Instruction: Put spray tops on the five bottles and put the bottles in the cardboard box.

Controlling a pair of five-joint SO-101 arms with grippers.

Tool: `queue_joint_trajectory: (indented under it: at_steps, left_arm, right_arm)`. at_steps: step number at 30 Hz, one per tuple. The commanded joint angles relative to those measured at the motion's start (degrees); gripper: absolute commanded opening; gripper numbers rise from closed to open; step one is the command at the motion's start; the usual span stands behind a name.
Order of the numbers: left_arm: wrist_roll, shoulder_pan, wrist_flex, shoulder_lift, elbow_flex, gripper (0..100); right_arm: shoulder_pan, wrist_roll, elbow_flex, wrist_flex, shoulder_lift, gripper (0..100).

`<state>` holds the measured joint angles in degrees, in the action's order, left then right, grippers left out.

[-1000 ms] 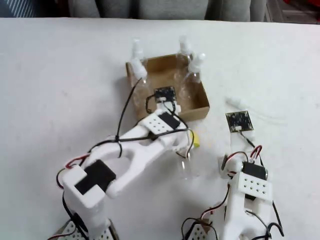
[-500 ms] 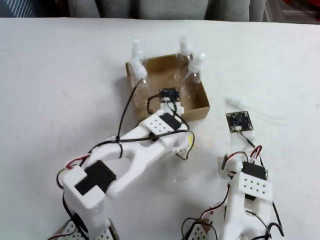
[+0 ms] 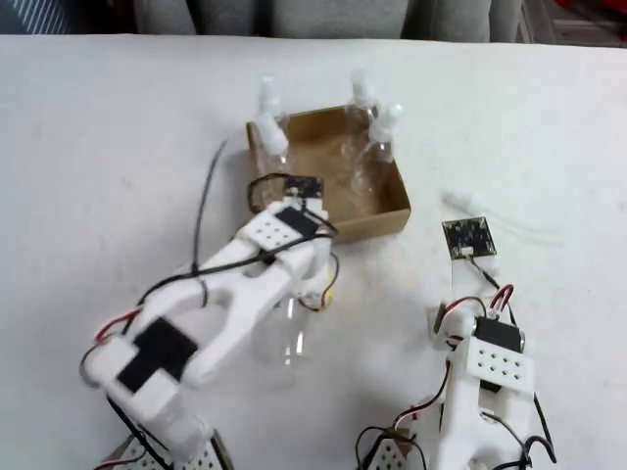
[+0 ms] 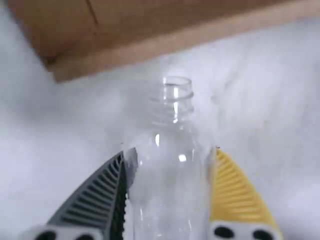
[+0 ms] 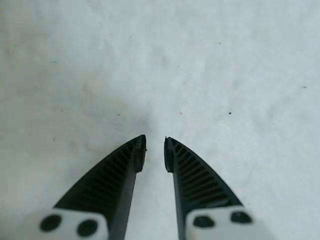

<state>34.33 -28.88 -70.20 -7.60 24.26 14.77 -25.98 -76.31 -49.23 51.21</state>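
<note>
A clear bottle (image 4: 172, 145) with no spray top, its neck bare, sits between the grey and yellow fingers of my left gripper (image 4: 171, 150), which is shut on its body. In the high view that left gripper (image 3: 313, 289) holds the bottle (image 3: 282, 338) just in front of the cardboard box's (image 3: 377, 223) left front corner. Four bottles with spray tops stand in the box: two at the left wall (image 3: 271, 135), two at the right (image 3: 362, 98) (image 3: 380, 142). My right gripper (image 5: 155, 145) rests over bare table, fingers nearly together, holding nothing.
A loose white spray top (image 3: 458, 201) with its thin tube lies on the table right of the box, beyond the right arm (image 3: 490, 362). The box's brown wall (image 4: 150, 40) is close ahead of the held bottle. White tabletop spreads on all sides.
My left arm has swung left and drawn back, carrying the bottle from the box's front right toward its front left. The right arm has not moved.
</note>
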Motion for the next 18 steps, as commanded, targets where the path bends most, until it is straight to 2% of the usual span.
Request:
queue_joint_trajectory:
  at_steps: [1,8,13,15,18]
  left_arm:
    - [-4.4,2.7,-1.1,10.9,4.1,2]
    - [-13.3,12.5,-0.7,15.8,14.0,2]
    - [-21.6,16.8,5.8,15.8,19.1,2]
    - [-23.6,17.2,6.7,15.8,19.5,5]
    - [-21.5,17.2,6.4,16.1,19.9,15]
  right_arm:
    - [0.4,-0.8,0.2,0.6,0.5,3.0]
    - [0.4,-0.8,0.2,0.6,0.5,3.0]
    - [0.3,-0.8,0.1,0.7,0.5,3.0]
    - [0.3,-0.8,0.1,0.7,0.5,3.0]
    - [0.3,-0.8,0.1,0.7,0.5,3.0]
